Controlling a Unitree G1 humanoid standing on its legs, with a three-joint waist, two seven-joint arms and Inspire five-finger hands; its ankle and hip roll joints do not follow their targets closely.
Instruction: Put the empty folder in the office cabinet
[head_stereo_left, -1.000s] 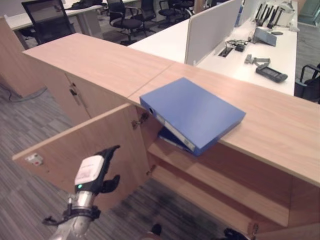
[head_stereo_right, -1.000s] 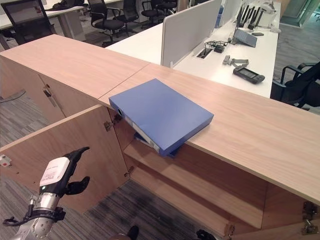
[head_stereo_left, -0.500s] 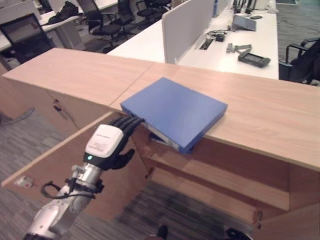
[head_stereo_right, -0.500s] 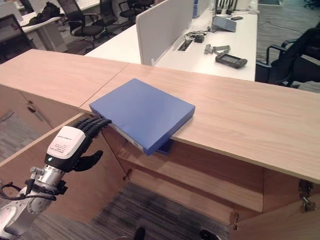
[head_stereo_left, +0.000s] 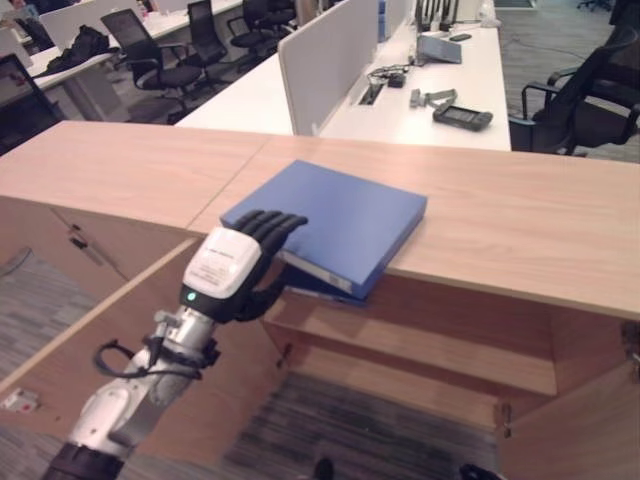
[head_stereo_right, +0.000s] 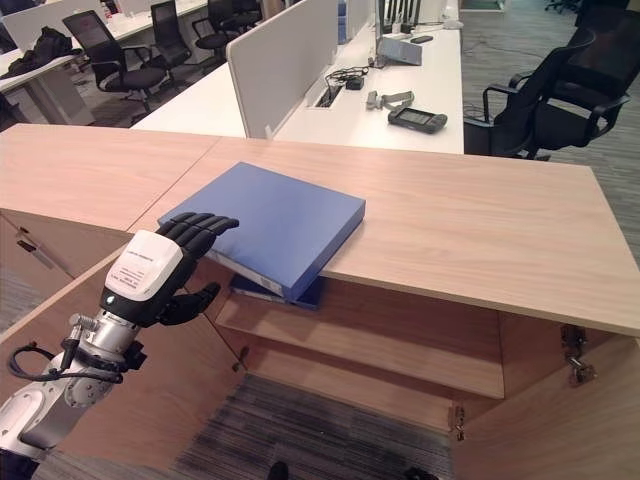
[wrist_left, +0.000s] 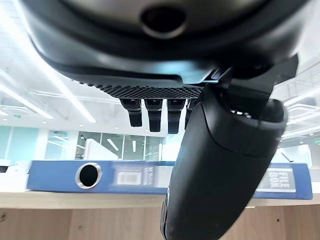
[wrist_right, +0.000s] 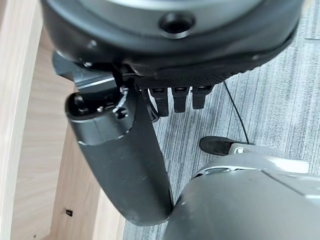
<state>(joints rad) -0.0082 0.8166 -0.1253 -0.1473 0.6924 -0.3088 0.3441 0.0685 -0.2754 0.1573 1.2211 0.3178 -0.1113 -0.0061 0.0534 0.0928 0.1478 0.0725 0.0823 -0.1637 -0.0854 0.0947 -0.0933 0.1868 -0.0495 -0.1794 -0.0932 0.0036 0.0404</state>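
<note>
In the lower left of the left eye view, the left hand (head_stereo_left: 232, 268) is reaching up from the open cabinet door (head_stereo_left: 90, 350) toward the near corner of the blue folder (head_stereo_left: 340, 220). Its fingers (head_stereo_left: 275, 220) are still straight in front of the folder's spine at that corner, while the thumb (head_stereo_left: 268, 298) is sticking out below the folder's overhanging edge, so the hand is spread rather than clamped. In the left wrist view the folder's spine (wrist_left: 65, 176) is showing past the fingers, with a round finger hole (wrist_left: 88, 175) in it.

The folder is lying flat in the middle of the frame on the wooden cabinet top (head_stereo_left: 520, 240), its near corner hanging out over the open compartment. Just beneath that corner, a 2nd blue folder (head_stereo_left: 315, 288) is resting on the upper shelf (head_stereo_left: 440, 350) inside the cabinet.

In the right wrist view, the right hand (wrist_right: 165, 85) is hanging over grey carpet (wrist_right: 280, 115) with its fingers relaxed and holding nothing.
</note>
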